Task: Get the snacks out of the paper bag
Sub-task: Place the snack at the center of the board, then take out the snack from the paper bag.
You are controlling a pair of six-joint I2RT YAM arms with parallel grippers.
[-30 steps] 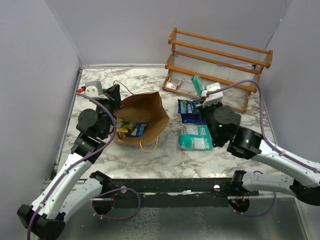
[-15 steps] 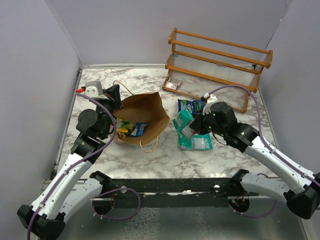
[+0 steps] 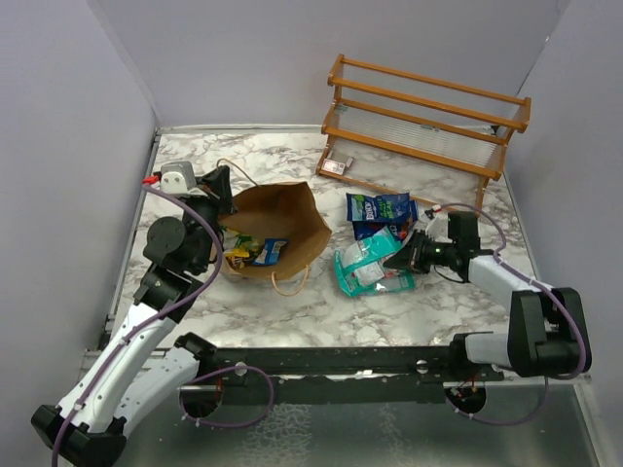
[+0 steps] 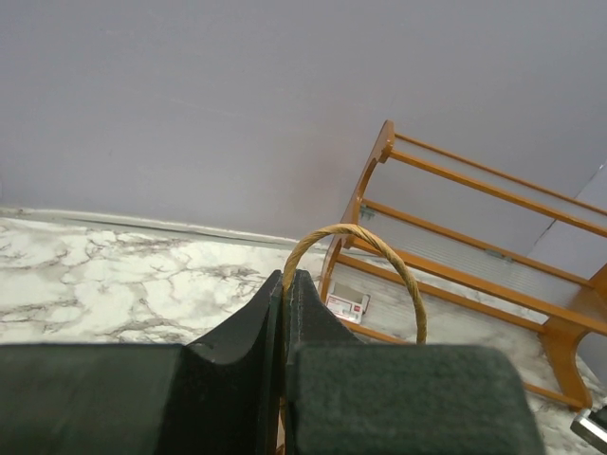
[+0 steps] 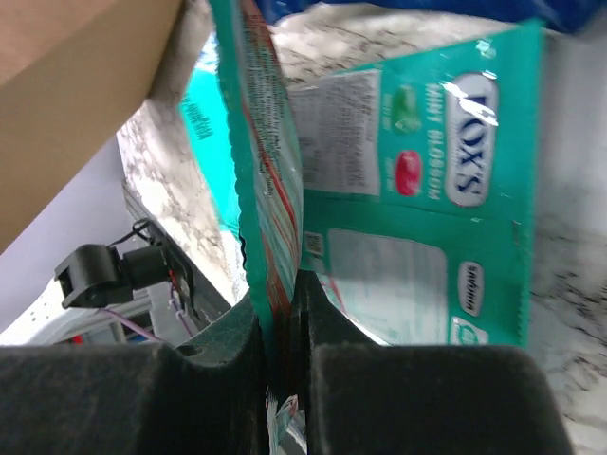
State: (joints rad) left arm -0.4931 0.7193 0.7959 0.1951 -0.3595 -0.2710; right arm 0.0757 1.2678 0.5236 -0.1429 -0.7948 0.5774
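- We saw the paper bag (image 3: 287, 219) lying on the marble table (image 3: 282, 156), left of centre, with yellow and blue snacks (image 3: 258, 251) in its mouth.
- Our left gripper (image 4: 286, 289) had its fingers pinched on the bag's handle loop (image 4: 379, 242).
- Our right gripper (image 5: 282, 284) was clamped on a teal packet (image 5: 266, 171), near the blue packets (image 3: 382, 207) outside the bag.

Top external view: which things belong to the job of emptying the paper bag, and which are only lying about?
Belong to the job: paper bag, its handle pinched by the left hand; packets inside the bag; teal packet in the right hand; Fox's packet and blue packets on the table.
Lying about: wooden rack; small box with red mark.
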